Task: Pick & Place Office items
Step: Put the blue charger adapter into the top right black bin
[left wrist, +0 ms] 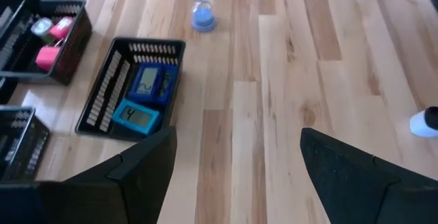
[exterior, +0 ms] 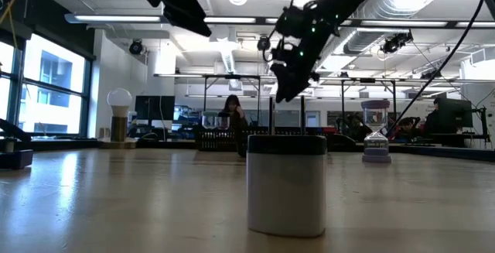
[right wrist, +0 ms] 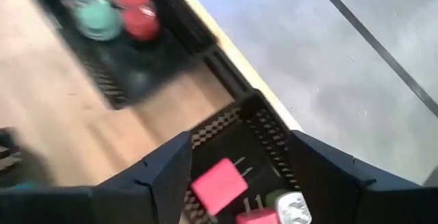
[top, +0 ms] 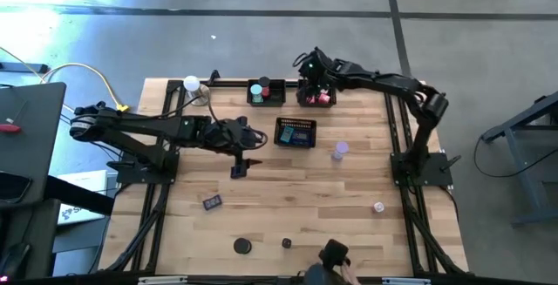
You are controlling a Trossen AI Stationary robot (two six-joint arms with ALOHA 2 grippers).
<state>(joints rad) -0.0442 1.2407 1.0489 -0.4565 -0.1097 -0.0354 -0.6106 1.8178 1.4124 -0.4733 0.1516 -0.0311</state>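
Your right gripper hangs spread above the far tray, pink cube apparently just dropped there; left gripper waits spread mid-table.

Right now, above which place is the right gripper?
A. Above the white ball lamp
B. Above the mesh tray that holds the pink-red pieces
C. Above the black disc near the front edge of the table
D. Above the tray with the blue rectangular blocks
B: the right gripper hangs over the far tray, and its wrist view shows a pink-red cube between its open fingers below.
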